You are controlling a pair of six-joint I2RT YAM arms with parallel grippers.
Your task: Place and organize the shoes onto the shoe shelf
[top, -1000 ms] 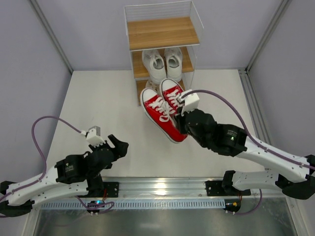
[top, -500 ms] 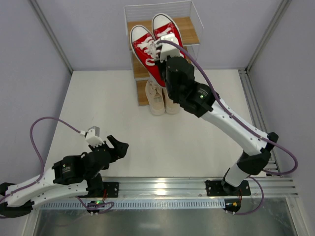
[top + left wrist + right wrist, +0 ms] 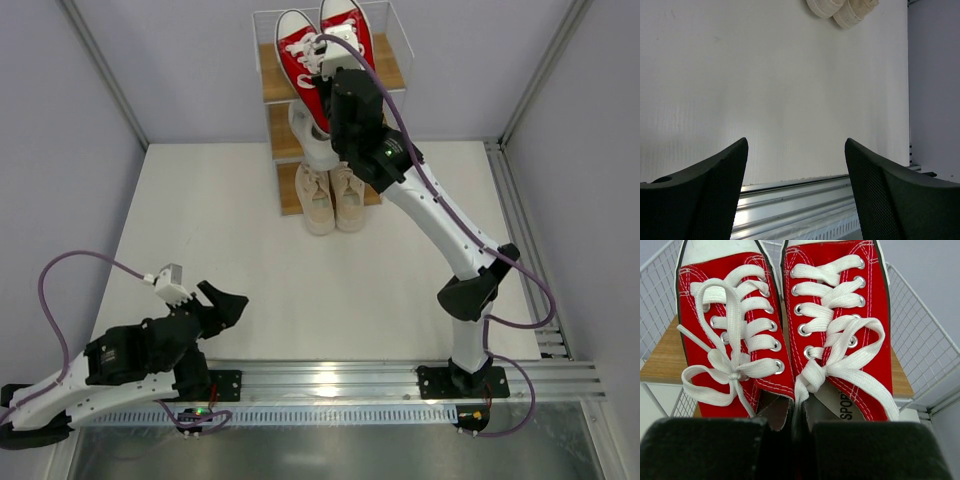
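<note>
- Here, at the near left of the worktop (image 3: 200, 210), the left hand (image 3: 222, 300) hovers low with its jaws spread wide and nothing between them. Its wrist view shows only bare white surface and the metal rail at its edge in the gap of the hand (image 3: 796, 144).
- Farther back, near the middle, the shoe shelf (image 3: 388, 68) stands against the rear wall, with wooden boards in a thin white wire frame.
- The beige pair (image 3: 318, 205) sits at the lowest tier, side by side, with the heels sticking out over the worktop. The left wrist view catches just those heels (image 3: 827, 6) at its top edge.
- The white pair (image 3: 308, 142) is on the middle tier. Only one heel shows clearly, the rest being hidden behind the right arm.
- The red pair (image 3: 296, 50) is up at the top tier, side by side inside the wire rim, with the white toe caps pointing to the back wall. In the right wrist view the red pair (image 3: 735, 315) lies over the top board (image 3: 662, 362). I cannot tell whether the soles rest on it.
- The right hand (image 3: 328, 90) reaches in from the right and is clamped almost fully together at the heel end. It pinches the inner collars of both red sneakers between its fingers (image 3: 715, 450).
</note>
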